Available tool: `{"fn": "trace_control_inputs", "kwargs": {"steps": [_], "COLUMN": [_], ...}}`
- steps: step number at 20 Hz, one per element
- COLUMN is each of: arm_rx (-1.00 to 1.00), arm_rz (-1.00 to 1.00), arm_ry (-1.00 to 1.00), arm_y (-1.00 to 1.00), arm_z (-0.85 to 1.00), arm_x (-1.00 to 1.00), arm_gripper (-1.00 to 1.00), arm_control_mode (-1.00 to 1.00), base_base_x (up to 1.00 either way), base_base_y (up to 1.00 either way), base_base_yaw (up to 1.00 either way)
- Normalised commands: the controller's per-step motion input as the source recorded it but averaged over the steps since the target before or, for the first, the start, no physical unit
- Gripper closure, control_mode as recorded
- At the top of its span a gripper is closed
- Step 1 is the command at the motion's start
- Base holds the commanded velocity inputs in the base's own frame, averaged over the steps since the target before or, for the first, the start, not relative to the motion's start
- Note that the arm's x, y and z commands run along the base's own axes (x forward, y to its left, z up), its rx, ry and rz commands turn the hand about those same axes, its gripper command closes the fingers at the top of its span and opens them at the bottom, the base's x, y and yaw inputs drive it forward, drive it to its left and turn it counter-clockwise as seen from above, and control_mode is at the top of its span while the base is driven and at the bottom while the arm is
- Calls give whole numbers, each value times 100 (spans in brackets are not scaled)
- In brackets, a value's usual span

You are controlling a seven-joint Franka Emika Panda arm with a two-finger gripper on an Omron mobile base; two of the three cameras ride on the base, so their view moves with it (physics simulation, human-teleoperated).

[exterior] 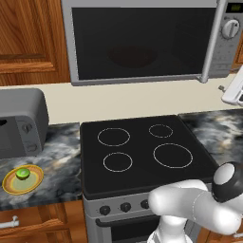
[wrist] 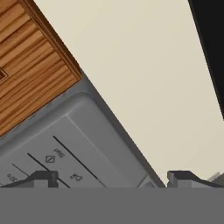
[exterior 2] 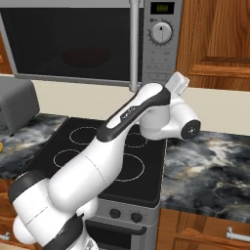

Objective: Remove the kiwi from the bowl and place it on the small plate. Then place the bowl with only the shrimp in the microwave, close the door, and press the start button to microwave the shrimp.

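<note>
- gripper (wrist: 111, 178) spread wide, holding nothing, close to the microwave (wrist: 74, 144) control panel corner
- door (exterior: 142, 42) shut
- kiwi (exterior: 22, 173) on small plate (exterior: 33, 182)

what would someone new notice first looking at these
Probably the big steel microwave above the black stovetop, its dark glass door shut with a faint red bowl visible behind it. Next, the kiwi sitting on the small plate on the marble counter left of the stove. The white arm reaches up toward the microwave's control panel, its open hand right at the buttons.
</note>
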Motion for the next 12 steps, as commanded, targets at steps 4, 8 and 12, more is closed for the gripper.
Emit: {"fn": "trace_control_inputs", "kwargs": {"steps": [4,8,12], "arm_rx": [0,0,0], "arm_rz": [0,0,0], "arm_ry": [0,0,0], "arm_y": [12,0,-4], "arm_z": [0,0,0], "arm_x": [10,23,18], "arm_gripper": [-100,-100,-100], "arm_control_mode": [-100,-100,-100], "base_base_x": [0,0,0], "base_base_y": [0,0,0], "base_base_yaw": [0,0,0]}}
